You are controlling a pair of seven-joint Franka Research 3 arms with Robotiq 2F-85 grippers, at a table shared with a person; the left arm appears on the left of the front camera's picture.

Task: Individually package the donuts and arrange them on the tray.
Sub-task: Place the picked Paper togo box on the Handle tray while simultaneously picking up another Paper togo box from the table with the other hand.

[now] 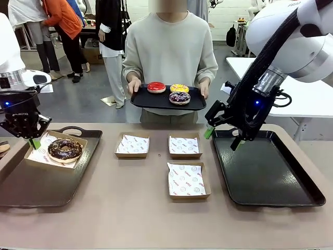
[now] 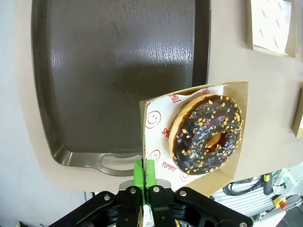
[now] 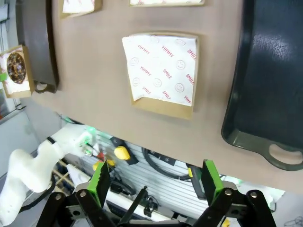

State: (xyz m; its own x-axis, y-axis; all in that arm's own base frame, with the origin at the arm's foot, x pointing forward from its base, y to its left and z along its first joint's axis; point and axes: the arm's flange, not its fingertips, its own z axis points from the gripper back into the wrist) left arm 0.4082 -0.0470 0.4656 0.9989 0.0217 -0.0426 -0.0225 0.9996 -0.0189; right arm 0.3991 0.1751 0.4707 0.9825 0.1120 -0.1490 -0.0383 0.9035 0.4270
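Note:
A chocolate donut [image 1: 65, 150] with sprinkles lies in a paper-lined cardboard box [image 1: 39, 156] over the near end of the left black tray [image 1: 31, 187]. My left gripper [image 1: 34, 140] is shut on that box's near-left edge; in the left wrist view its green pads [image 2: 143, 171] pinch the box rim beside the donut [image 2: 207, 135]. My right gripper [image 1: 223, 138] hangs open and empty by the near left corner of the right black tray [image 1: 265, 172]. Across the table a person holds a small black tray [image 1: 151, 100] carrying a red donut [image 1: 156, 87], a yellow donut [image 1: 179, 88] and a dark purple donut [image 1: 179, 97].
Three empty paper-lined boxes lie mid-table: one far left [image 1: 132, 145], one far right [image 1: 185, 146], one nearer [image 1: 188, 180]. The nearer box [image 3: 163, 71] lies to the left of my right gripper [image 3: 155, 182], beside the right tray's handle [image 3: 284, 156]. Other people stand far behind.

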